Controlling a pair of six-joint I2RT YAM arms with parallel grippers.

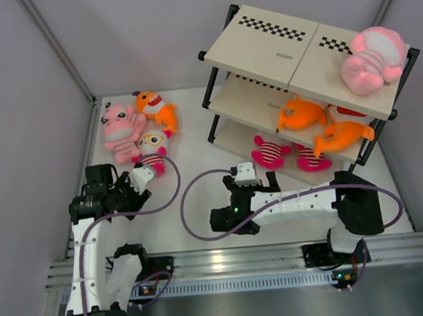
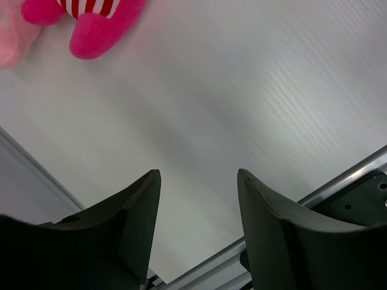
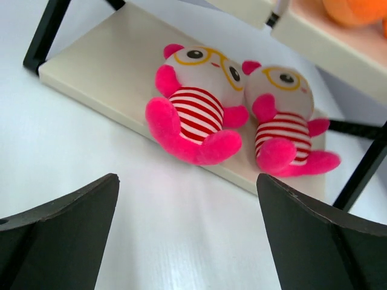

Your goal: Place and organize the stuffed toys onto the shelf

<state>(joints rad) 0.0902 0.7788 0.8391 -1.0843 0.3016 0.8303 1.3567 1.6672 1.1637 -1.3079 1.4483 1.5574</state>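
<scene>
Our right gripper gapes wide and empty at the bottom of the frame. Beyond it, upper centre, a magenta toy and its twin lie on the shelf. Our left gripper, jaws parted, holds nothing; a third toy lies upper left.

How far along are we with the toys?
Done: pink plush atop the shelf, two orange fish mid-tier, two magenta toys on the bottom. In hand: nothing; left gripper and right gripper open. Left: loose plushes on the table.
</scene>
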